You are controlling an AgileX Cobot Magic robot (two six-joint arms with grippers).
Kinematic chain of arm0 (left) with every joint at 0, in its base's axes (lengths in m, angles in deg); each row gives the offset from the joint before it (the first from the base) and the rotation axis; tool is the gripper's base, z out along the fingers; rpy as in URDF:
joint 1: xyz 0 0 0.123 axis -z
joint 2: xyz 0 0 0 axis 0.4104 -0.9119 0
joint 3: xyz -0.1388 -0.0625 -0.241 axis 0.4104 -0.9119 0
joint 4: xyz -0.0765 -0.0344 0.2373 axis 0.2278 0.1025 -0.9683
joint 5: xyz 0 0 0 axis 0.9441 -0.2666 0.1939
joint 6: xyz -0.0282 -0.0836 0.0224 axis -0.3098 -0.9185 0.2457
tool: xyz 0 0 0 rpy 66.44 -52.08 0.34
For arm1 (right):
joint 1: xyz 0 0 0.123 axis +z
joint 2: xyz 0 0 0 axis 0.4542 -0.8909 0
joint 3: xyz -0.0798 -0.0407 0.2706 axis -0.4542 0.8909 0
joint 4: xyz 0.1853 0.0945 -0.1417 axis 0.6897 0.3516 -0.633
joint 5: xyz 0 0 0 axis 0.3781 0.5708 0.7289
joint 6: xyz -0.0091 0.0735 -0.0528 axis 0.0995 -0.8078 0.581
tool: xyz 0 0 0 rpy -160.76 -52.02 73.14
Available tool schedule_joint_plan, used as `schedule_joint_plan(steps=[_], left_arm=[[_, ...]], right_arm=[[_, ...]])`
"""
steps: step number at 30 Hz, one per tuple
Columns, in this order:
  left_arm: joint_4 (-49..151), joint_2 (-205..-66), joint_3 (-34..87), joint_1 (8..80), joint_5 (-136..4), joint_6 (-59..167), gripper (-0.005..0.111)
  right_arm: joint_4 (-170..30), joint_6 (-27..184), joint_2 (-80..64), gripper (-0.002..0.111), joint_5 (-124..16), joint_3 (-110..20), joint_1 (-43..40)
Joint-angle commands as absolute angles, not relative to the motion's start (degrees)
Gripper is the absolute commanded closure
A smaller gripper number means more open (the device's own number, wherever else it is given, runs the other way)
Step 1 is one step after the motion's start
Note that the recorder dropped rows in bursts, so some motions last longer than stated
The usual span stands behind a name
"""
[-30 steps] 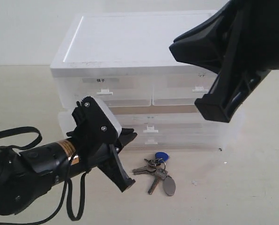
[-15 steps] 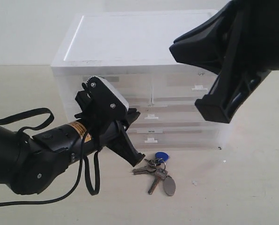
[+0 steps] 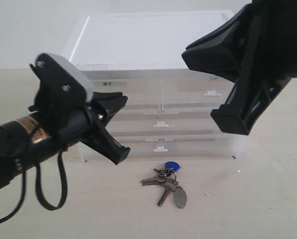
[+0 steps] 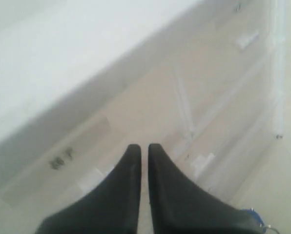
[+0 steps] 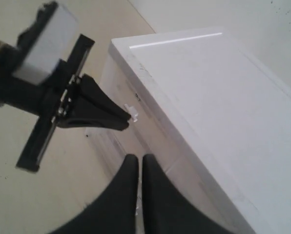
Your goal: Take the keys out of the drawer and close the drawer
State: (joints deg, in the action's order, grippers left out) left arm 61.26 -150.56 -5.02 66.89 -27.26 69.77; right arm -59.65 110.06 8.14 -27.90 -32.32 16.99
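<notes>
On the table, just in front of the cabinet: keys, out & lying loose, nothing gripping them.
Middle drawer: looks flush w/ the tiers above & below, so prob. shut; can't be sure from here.
Left gripper: fingers pressed together, empty, tips near the cabinet front, level w/ a top drawer.
Right gripper: pressed together too, empty, up over the cabinet.
Risk 1: left arm swings in, bumps the front, shoves the light cabinet back.
Risk 2: a low sweep clips the keys & skids them away.
Risk 3: right arm drops, hits the cabinet top.
</notes>
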Motion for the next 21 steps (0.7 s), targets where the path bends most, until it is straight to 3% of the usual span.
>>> schedule_joint_plan(steps=[1, 21], left_arm=[[61.79, -139.84, -8.43, 66.79, -28.05, 67.2, 0.102], [61.79, -92.62, -11.62, 66.79, -49.83, 54.85, 0.102]], right_arm=[[-59.75, 109.83, 11.21, 0.108, -27.85, -32.5, 16.95], [-61.7, 109.94, 35.26, 0.108, -25.62, -28.17, 16.95]])
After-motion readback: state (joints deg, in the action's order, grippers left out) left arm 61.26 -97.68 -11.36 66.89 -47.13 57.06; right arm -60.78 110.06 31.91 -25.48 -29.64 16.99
